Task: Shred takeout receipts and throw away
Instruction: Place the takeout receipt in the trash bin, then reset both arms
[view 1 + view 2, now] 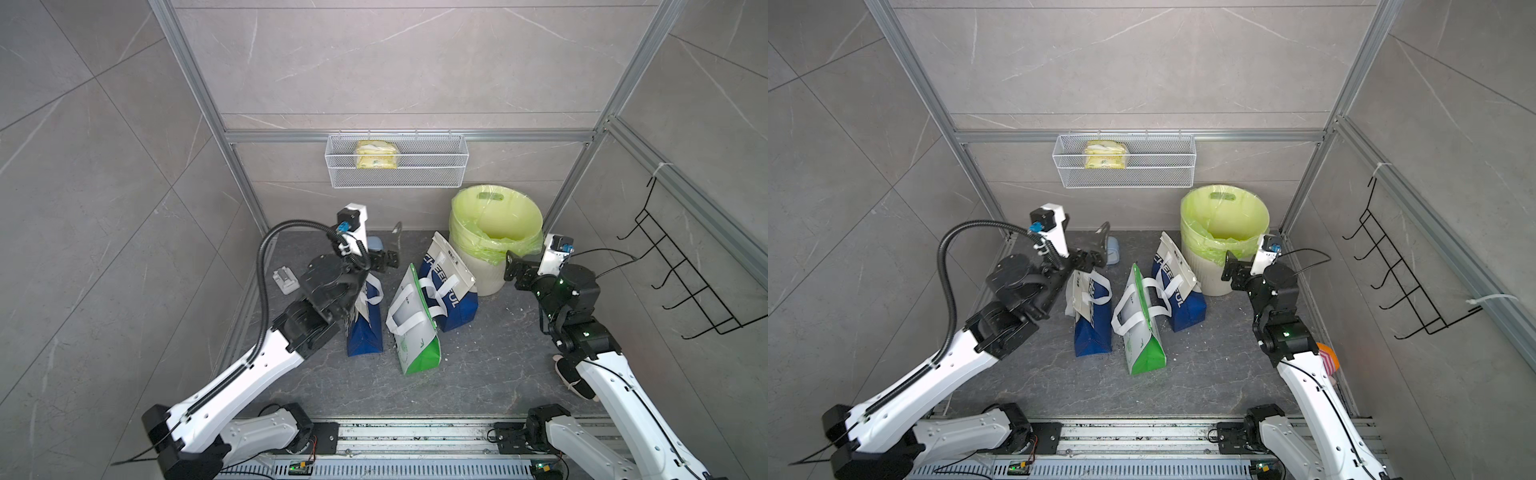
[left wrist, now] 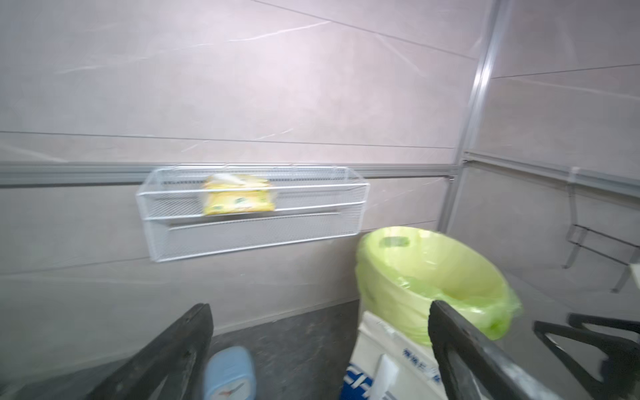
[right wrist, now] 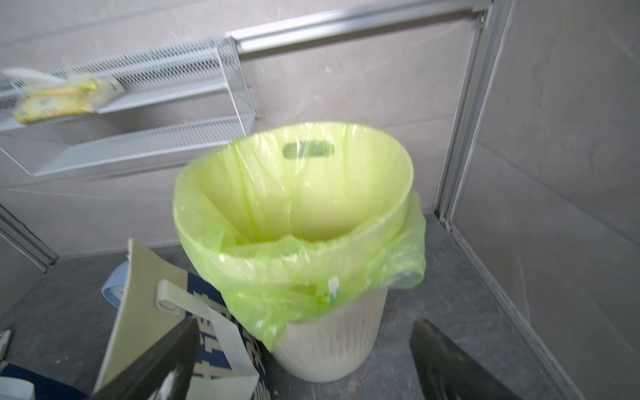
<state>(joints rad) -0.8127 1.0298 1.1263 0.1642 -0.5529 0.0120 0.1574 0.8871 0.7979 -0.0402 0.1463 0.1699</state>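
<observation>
My left gripper [image 2: 318,306], fingers released and empty, hangs near the bags [image 1: 415,345] at mid floor [image 1: 478,374]; my right gripper [image 3: 306,322], likewise released, faces the lined bin [image 3: 329,343]. Bin: floor's back right corner.

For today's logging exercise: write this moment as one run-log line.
left gripper: open, empty | right gripper: open, empty | receipts: not visible | bin: green-lined

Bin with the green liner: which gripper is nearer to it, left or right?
Right. The right gripper hangs close beside the bin, jaws open. The left gripper is farther away, on the other side of the paper bags, also open.
</observation>
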